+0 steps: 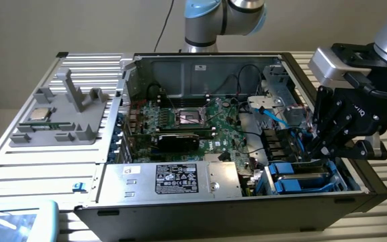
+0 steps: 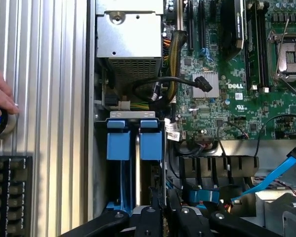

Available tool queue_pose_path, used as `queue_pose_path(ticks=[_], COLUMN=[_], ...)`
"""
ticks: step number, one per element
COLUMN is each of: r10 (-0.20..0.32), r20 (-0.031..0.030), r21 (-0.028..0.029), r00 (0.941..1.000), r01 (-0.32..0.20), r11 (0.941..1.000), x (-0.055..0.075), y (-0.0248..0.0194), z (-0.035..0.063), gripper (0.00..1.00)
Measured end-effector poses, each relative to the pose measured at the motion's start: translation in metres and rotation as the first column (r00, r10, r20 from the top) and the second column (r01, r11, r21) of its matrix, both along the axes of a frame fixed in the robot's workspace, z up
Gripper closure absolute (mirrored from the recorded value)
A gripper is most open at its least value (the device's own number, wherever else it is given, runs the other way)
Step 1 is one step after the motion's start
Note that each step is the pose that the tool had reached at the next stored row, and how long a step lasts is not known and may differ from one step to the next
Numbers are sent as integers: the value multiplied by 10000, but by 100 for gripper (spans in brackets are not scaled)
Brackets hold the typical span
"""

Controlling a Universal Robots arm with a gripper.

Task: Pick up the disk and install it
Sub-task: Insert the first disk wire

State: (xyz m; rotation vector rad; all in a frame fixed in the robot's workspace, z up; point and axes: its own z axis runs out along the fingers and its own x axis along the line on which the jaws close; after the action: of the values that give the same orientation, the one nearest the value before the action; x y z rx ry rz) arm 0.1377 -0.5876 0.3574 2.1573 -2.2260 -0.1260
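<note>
Blue plastic tabs mark the disk [image 2: 121, 145]. It sits in the drive bay at a corner of the open case [image 1: 207, 56], along the case wall, with its tab end facing the silver power-supply box [image 1: 180, 179]. A grey metal edge shows between the two tabs. The carrier frame is matte and squared-off.

Key relation: the claw [image 1: 324, 150] hangs over the same bay, fingertips down at the end of the disk away from the tabs. In the wrist view the disk's long axis runs straight from the tabs towards the claw, parallel to the case wall. In the exterior view the blue frame lies just below the fingertips, slightly to the exterior view's left.

Claw state: fingers drawn nearly together. Black linkages cover the contact spot, so I cannot tell whether it grips the disk or merely sits against it.

Surroundings:
- Green motherboard [image 1: 200, 121], densely populated.
- Flat blue cable [image 2: 281, 170] near the bay.
- Ribbed aluminium table [image 1: 18, 171], bright and slatted.
- Grey moulded fixture [image 1: 59, 118] on the table, well apart from the bay.
- A person's hand [image 2: 0, 96] rests on the table outside the case.
</note>
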Motion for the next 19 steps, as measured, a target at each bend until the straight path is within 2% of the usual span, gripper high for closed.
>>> queue_pose_path(ticks=[2, 5, 12, 14, 16, 18, 19], r10=[-33, -103, -190, -190, -187, -185, -185], r20=[1, 40, 102, 172, 234, 252, 259], r21=[-4, -7, -52, -97, -192, -290, -305], r00=[10000, 9999, 9998, 9997, 9996, 9995, 9995], r01=[33, 103, 191, 191, 192, 192, 192], r11=[10000, 9999, 9998, 9998, 9996, 9994, 9993], x=[-1, -15, -28, -40, -57, -71, -79], y=[0, 0, -1, -1, 0, 7, 11], z=[-14, -40, -78, -84, -89, -93, -94], gripper=[84, 84, 84, 84, 84, 84, 84])
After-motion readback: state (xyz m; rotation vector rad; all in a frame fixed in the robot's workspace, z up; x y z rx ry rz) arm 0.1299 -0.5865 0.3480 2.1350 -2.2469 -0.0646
